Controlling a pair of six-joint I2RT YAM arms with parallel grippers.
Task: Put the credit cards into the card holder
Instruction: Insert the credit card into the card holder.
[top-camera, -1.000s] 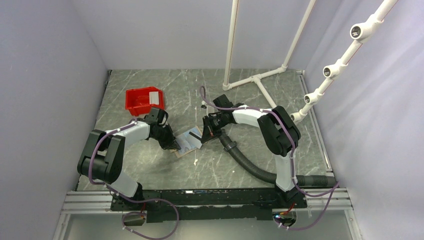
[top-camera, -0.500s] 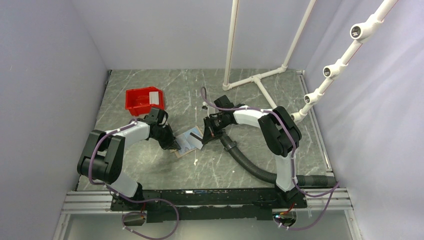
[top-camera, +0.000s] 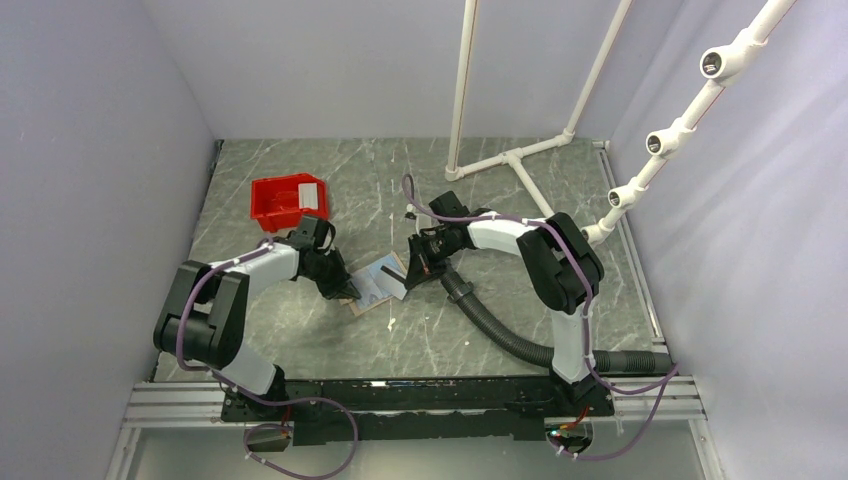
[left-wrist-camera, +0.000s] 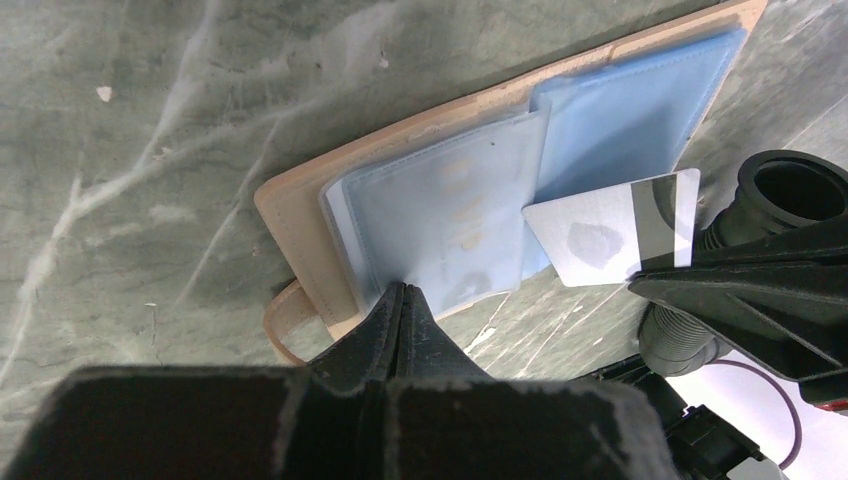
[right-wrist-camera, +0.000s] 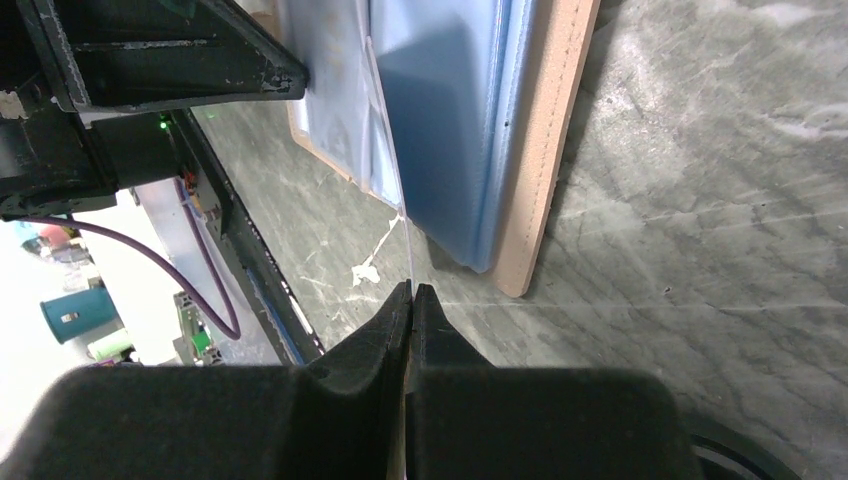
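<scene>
The card holder (top-camera: 370, 287) lies open on the table, a tan cover (left-wrist-camera: 300, 230) with pale blue clear sleeves (left-wrist-camera: 440, 215). My left gripper (left-wrist-camera: 403, 290) is shut, its tips resting on the near edge of the top sleeve. My right gripper (right-wrist-camera: 411, 291) is shut on a whitish-grey credit card (left-wrist-camera: 600, 238) with a dark stripe. That card is seen edge-on in the right wrist view (right-wrist-camera: 404, 240), its far end at the sleeves' open side (right-wrist-camera: 440, 120). In the top view the two grippers (top-camera: 345, 290) (top-camera: 408, 275) flank the holder, left and right.
A red bin (top-camera: 275, 205) with a pale card (top-camera: 310, 197) in it stands behind the left arm. A black ribbed hose (top-camera: 490, 322) runs beside the right arm. A white pipe frame (top-camera: 512, 158) stands at the back. A tan loop (left-wrist-camera: 280, 325) sticks out of the holder.
</scene>
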